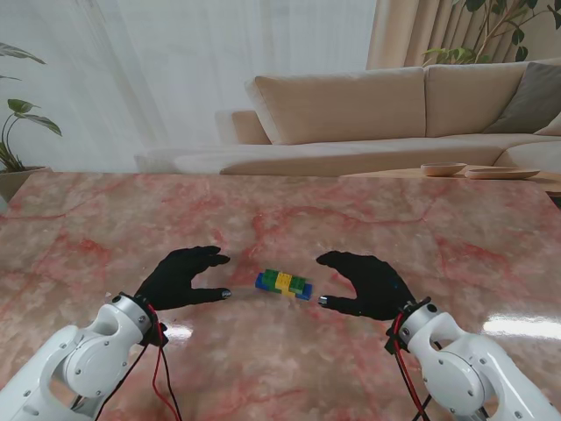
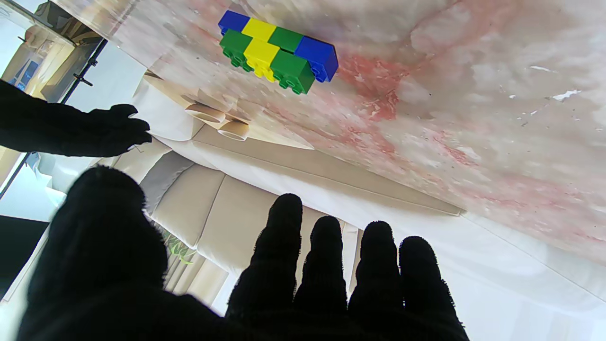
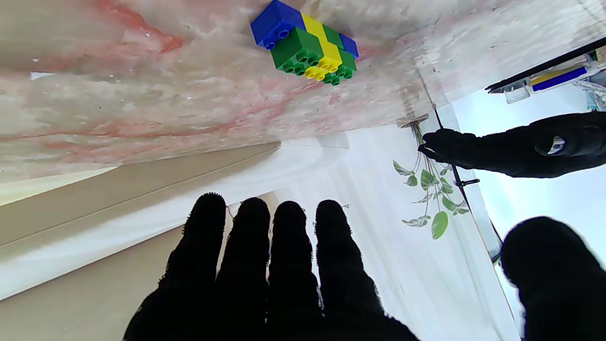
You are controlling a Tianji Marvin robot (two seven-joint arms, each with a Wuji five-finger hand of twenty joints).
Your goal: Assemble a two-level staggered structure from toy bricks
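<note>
Two levels: brick stack [image 1: 284,283] looks built. Bottom row blue, yellow, green, blue; top row green, yellow, green, set off by about half a brick. Judgement: task is at or near done.
Stack location: on the marble table [image 1: 456,228], mid-table, between the two hands, touching neither.
Left hand [image 1: 180,278]: empty, fingers spread, thumb tip pointing at the stack, near it but apart.
Right hand [image 1: 368,282]: empty too, fingers apart, mirrored on the other side, thumb tip just beside the blue end brick.
Risk 1: a thumb or finger swings inward on retreat and clips the stack. Cause: both hands flank it closely.
Risk 2: stack slides. Cause: glossy table top, light plastic, little friction (judgement).
Risk 3: top row pops off if nudged from the side. Cause: can't tell from either wrist view whether the studs are fully seated.
Risk 4: overhanging blue end gets hooked by the right thumb, twisting the row.
Safe move: lift both hands straight up before pulling back.
Loose bricks: none visible elsewhere.
</note>
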